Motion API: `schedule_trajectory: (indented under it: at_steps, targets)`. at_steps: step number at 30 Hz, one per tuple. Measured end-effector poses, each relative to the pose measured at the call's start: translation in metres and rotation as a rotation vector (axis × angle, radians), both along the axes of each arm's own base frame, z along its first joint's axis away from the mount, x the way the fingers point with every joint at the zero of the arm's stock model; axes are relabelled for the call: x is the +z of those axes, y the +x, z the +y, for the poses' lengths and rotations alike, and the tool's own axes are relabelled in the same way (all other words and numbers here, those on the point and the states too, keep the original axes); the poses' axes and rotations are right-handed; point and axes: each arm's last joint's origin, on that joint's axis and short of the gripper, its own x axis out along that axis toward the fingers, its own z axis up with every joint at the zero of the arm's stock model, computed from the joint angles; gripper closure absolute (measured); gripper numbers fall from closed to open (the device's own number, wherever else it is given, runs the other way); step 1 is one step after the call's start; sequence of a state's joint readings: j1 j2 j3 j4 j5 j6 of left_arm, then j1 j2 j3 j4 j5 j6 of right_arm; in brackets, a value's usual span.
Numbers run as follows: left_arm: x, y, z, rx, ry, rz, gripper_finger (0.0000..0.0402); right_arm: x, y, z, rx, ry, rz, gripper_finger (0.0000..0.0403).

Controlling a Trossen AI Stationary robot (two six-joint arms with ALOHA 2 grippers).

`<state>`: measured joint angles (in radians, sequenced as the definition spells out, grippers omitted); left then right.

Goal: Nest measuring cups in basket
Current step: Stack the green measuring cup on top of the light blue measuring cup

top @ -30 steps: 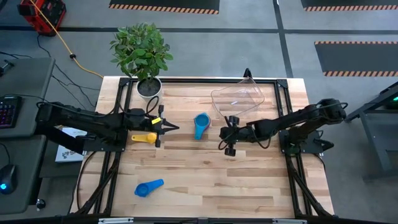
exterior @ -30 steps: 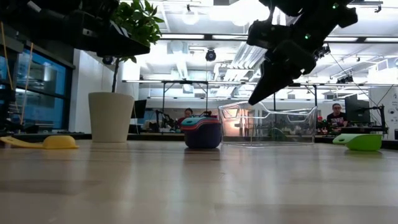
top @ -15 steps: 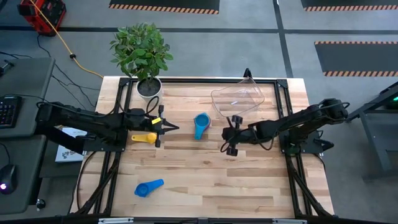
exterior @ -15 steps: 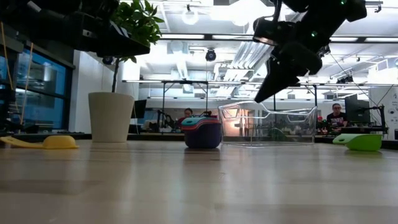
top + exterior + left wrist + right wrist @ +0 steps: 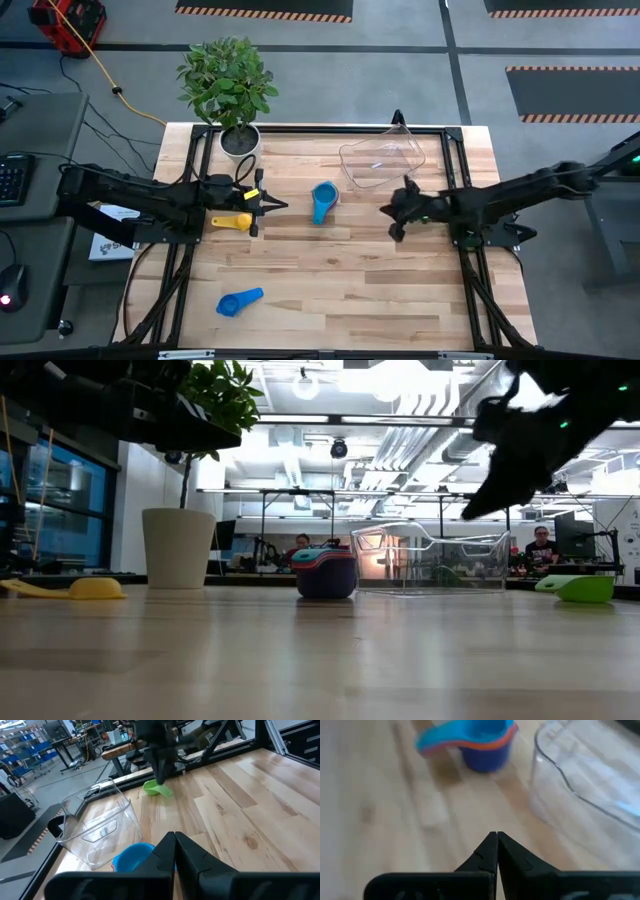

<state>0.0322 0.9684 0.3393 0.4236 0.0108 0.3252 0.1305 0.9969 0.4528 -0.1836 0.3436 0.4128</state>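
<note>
A nested stack of measuring cups (image 5: 323, 200), light blue on top over orange and dark blue (image 5: 480, 745), stands upright on the table left of the clear basket (image 5: 382, 158). A yellow cup (image 5: 232, 222) lies beneath my left arm, and a dark blue cup (image 5: 240, 302) lies near the front edge. A green cup (image 5: 575, 588) sits at the right, under my right arm. My left gripper (image 5: 283, 206) is shut, hovering left of the stack. My right gripper (image 5: 388, 213) is shut, raised in the air (image 5: 468, 515) just in front of the basket.
A white plant pot (image 5: 240, 140) with a leafy plant stands at the table's far left corner. The basket rests at the far edge, tilted corner-on to it. Bare wood stretches across the table's near half. People sit at desks in the room beyond (image 5: 540, 545).
My right gripper has drawn back toward the table's right edge, away from the cup stack, and has risen a little. The cups, the basket and my left arm have stayed where they were.
</note>
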Motion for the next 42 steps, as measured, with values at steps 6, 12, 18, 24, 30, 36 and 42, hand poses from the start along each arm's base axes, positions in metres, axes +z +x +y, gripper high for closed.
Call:
schedule_trajectory:
  at_steps: [6,12,18,24,30,36,42]
  targets:
    - [0.0,0.0,0.0,0.001,0.011,-0.004,0.0401,0.013,-0.011,0.0,0.068,0.026,-0.311,0.0403]
    - [0.006,0.001,0.003,0.092,0.055,-0.053,0.0393,0.032,-0.005,-0.001,0.111,-0.158,-0.541,0.0403]
    - [0.005,0.001,0.004,0.125,0.072,-0.041,0.0368,0.033,-0.004,-0.001,0.133,-0.225,-0.543,0.0403]
    - [0.005,0.001,0.003,0.117,0.061,-0.042,0.036,0.028,-0.005,-0.001,0.121,-0.236,-0.488,0.0403]
    - [0.005,0.001,0.003,0.113,0.071,-0.041,0.0359,0.028,-0.005,-0.002,0.092,-0.233,-0.491,0.0403]
    - [0.005,0.0,0.004,0.138,0.077,-0.04,0.0352,0.029,-0.005,-0.002,0.092,-0.232,-0.492,0.0403]
    - [0.005,0.0,0.004,0.151,0.061,-0.042,0.0313,0.029,-0.005,-0.002,0.092,-0.232,-0.492,0.0403]
